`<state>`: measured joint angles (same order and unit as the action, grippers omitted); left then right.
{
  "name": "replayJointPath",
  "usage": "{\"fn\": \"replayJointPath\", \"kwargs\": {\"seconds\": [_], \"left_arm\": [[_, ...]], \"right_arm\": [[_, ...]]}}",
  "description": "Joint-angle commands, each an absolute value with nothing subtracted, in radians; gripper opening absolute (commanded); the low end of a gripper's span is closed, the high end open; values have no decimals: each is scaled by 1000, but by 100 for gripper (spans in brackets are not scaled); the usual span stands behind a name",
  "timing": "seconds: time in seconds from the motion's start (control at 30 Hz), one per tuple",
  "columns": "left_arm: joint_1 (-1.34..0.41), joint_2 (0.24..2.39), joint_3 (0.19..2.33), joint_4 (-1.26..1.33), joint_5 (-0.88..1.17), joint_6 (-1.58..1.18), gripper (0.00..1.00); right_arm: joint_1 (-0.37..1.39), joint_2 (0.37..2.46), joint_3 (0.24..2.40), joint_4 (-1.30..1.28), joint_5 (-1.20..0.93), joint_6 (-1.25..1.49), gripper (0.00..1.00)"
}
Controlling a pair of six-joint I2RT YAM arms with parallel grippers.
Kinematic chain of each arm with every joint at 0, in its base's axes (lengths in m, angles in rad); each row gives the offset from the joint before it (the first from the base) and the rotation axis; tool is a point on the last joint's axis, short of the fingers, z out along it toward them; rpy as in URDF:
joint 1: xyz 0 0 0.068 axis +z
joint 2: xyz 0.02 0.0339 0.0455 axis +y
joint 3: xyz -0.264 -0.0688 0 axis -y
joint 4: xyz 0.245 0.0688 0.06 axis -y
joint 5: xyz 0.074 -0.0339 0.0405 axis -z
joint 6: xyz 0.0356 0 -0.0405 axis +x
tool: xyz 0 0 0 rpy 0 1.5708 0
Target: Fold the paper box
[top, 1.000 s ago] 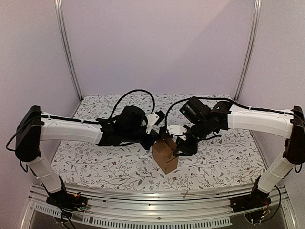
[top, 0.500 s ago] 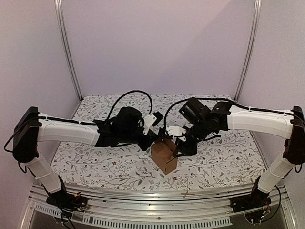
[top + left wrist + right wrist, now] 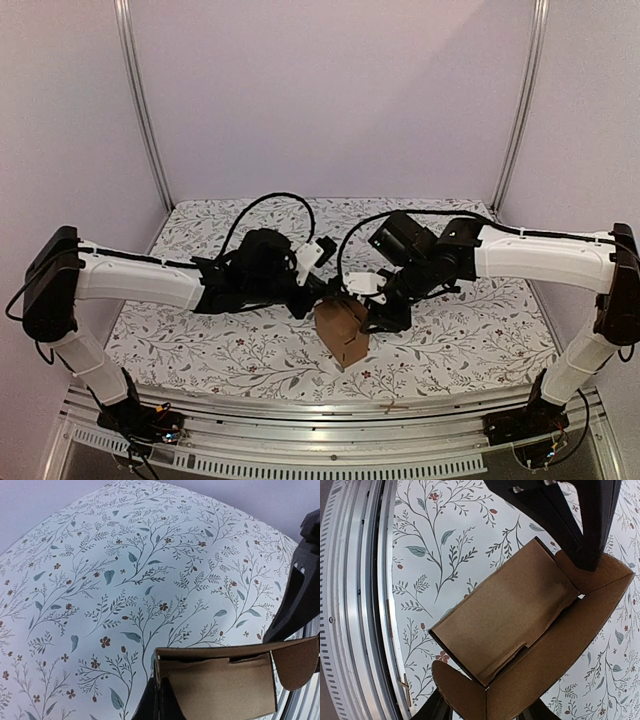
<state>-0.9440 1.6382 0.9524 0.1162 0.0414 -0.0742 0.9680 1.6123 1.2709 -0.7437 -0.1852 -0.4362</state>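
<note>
The paper box [image 3: 342,331] is brown cardboard, partly folded into an open carton and tilted above the floral table. My left gripper [image 3: 318,298] is at its upper left. In the left wrist view it [image 3: 161,705] is shut, pinching the box's [image 3: 225,685] left wall edge. My right gripper [image 3: 374,308] is at the box's right side. In the right wrist view its fingers [image 3: 436,709] straddle the near corner of the box [image 3: 505,610], pressed against a rounded flap [image 3: 462,695] and the side wall. The box's inside is open toward this camera.
The floral tablecloth [image 3: 200,340] covers the table. A metal rail [image 3: 330,410] runs along the near edge and also shows in the right wrist view [image 3: 355,605]. The left gripper's dark body [image 3: 555,515] sits just beyond the box. The right arm's dark part [image 3: 300,595] is at the left wrist view's right edge.
Both grippers have moved slightly left and toward the near edge with the box. The box is tilted about the same as before, its lower corner still pointing down.
</note>
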Motion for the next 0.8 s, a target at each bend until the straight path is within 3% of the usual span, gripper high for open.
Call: {"fn": "replayJointPath", "kwargs": {"seconds": [0.0,0.77], "left_arm": [[-931,1628,912,72,43,-69,0],[-931,1555,832,98,-39,-144,0]], "right_arm": [[988,1634,1282,-745,-149,-454,41],[1005,1670,1326,-763,-91,-470,38]]}}
